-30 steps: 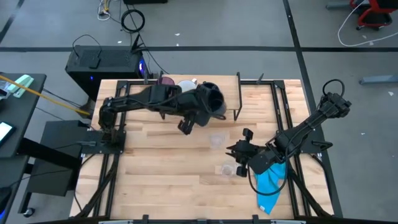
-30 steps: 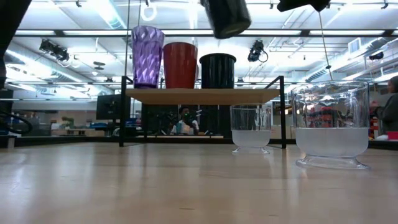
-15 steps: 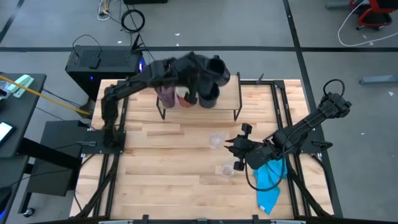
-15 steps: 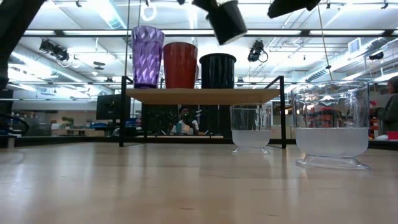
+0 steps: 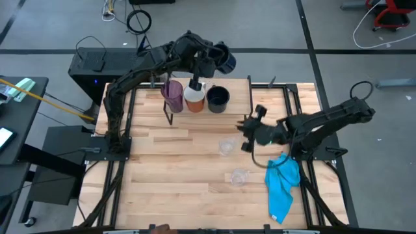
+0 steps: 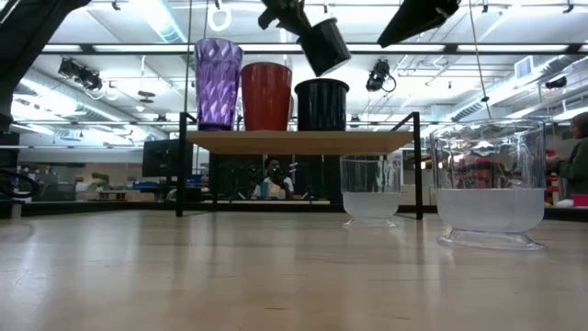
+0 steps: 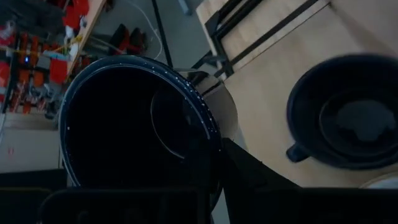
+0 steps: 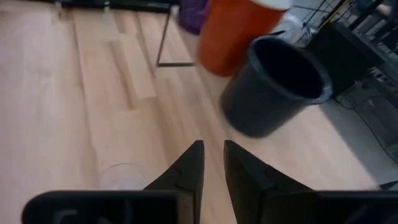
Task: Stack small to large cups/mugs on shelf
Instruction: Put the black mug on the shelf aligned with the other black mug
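Left claw [image 5: 218,57] is clamped on a dark navy mug [image 5: 224,60], which I see tilted in the air past the 12 o'clock edge of the worktop [image 5: 182,175], just beyond the shelf [image 6: 299,140]. From its wrist camera I look into that mug's mouth; it is empty. Right claw [image 5: 247,135] hovers at about 1 to 2 o'clock from the worktop's centre, its fingers [image 8: 186,171] nearly together with a thin gap, gripping nothing.

On the shelf at 12 o'clock I count three upright vessels in a row: a purple tumbler [image 5: 173,94], an orange-brown mug [image 5: 194,97] with a white inside, and a second navy mug [image 5: 218,99]. The second navy mug is empty; I cannot tell about the tumbler or the orange-brown one.

Two clear glasses stand on the worktop, one [image 5: 226,147] near the centre just beside the right claw, the other [image 5: 239,177] toward 5 o'clock. The level camera shows their lower halves whitish; whether that is liquid or thick glass I cannot tell.

One blue cloth [image 5: 282,185] lies at 4 o'clock.

That makes two navy mugs, two glasses, one tumbler, one orange-brown mug.
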Tool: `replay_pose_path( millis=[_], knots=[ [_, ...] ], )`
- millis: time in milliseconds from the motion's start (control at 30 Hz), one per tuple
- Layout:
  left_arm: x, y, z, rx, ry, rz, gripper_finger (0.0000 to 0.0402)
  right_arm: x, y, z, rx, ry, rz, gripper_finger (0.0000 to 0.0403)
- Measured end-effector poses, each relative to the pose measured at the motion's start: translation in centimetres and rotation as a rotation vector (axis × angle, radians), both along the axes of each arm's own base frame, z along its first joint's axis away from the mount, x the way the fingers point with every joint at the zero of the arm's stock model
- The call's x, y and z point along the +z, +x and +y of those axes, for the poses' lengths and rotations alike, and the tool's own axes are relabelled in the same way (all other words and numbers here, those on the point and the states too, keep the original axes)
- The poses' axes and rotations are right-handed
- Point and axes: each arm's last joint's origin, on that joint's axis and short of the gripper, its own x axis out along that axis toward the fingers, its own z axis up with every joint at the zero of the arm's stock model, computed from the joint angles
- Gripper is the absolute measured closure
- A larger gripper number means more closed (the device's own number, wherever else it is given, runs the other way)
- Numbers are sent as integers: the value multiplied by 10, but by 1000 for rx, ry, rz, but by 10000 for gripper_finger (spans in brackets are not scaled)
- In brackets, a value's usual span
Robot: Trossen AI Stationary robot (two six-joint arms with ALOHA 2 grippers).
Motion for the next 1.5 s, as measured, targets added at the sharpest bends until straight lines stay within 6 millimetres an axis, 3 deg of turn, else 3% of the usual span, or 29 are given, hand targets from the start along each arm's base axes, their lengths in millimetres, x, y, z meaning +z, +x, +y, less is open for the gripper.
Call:
replay_pose_path(
  millis=[233, 467, 633, 933, 1100, 1267, 1500],
  knots=[
    [-1, 0, -1, -21, 20, 21, 376, 12, -5, -34, 15, -22, 24, 345],
    [4, 2, -13, -40, 56, 23, 376, 4, 18, -78, 60, 23, 24, 328],
    [8, -2, -19, -15, 76, 40, 376, -8, 35, -98, 92, 23, 38, 313],
    [26, -18, -26, 24, 96, -11, 376, -26, 53, -100, 136, 46, 70, 323],
    [35, -26, -31, 31, 89, -41, 376, -25, 55, -92, 153, 54, 53, 334],
    [36, -27, -35, 24, 81, -42, 376, -26, 61, -81, 179, 33, 29, 341],
    [33, -27, -46, -2, 64, -10, 376, -38, 72, -82, 165, 36, 44, 343]
  ],
)
